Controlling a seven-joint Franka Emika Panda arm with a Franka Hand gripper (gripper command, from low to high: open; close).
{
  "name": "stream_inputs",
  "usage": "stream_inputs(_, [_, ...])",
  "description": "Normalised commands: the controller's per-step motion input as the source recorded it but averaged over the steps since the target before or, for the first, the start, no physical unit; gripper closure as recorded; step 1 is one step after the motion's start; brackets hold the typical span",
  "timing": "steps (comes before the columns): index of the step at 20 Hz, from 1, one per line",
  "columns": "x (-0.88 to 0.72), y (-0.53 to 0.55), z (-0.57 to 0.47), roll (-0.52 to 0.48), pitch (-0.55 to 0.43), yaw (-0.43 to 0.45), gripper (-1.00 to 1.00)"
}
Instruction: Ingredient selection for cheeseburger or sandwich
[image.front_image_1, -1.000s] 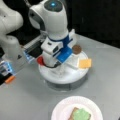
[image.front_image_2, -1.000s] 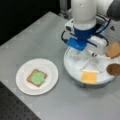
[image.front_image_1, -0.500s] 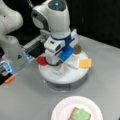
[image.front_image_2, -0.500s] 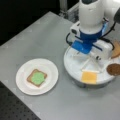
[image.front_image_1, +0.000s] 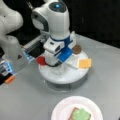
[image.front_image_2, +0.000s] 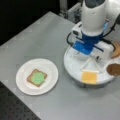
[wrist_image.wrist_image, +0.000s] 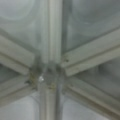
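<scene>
Front view, arm: I see the gripper (image.front_image_1: 58, 65) low over the middle of the round white tray (image.front_image_1: 50, 75); its fingers are hidden by the wrist, so I cannot tell if they are apart or together.
Front view, tray pieces: tomato (image.front_image_1: 41, 60) at the tray's left edge, patty (image.front_image_1: 77, 49) at its top right, cheese (image.front_image_1: 85, 63) at its right edge.
Front view, plate: plate (image.front_image_1: 61, 110) at the bottom, well apart from the tray, with toast (image.front_image_1: 74, 111) and lettuce (image.front_image_1: 82, 115) on top of it.
Other front view, arm: gripper (image.front_image_2: 93, 58) down above the tray (image.front_image_2: 72, 67), near its dividers.
Other front view, tray pieces: cheese (image.front_image_2: 89, 77) at the bottom edge, patty (image.front_image_2: 114, 69) at the right, a second toast (image.front_image_2: 116, 49) just above it.
Other front view, sandwich: on the plate (image.front_image_2: 48, 67) at left, toast (image.front_image_2: 30, 78) lying flat with lettuce (image.front_image_2: 38, 78) on it.
Wrist view: I see only white dividers (wrist_image.wrist_image: 53, 45) meeting at the tray's hub (wrist_image.wrist_image: 47, 76), seen close up; no fingers show.
</scene>
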Motion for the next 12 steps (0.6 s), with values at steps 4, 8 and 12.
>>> stream_inputs(4, [-0.15, 0.11, -0.18, -0.157, -0.177, 0.033, -1.00])
stream_inputs(8, [-0.12, 0.08, -0.14, -0.145, -0.169, 0.014, -1.00])
stream_inputs(12, [-0.09, 0.04, -0.11, -0.149, -0.167, 0.056, -1.00])
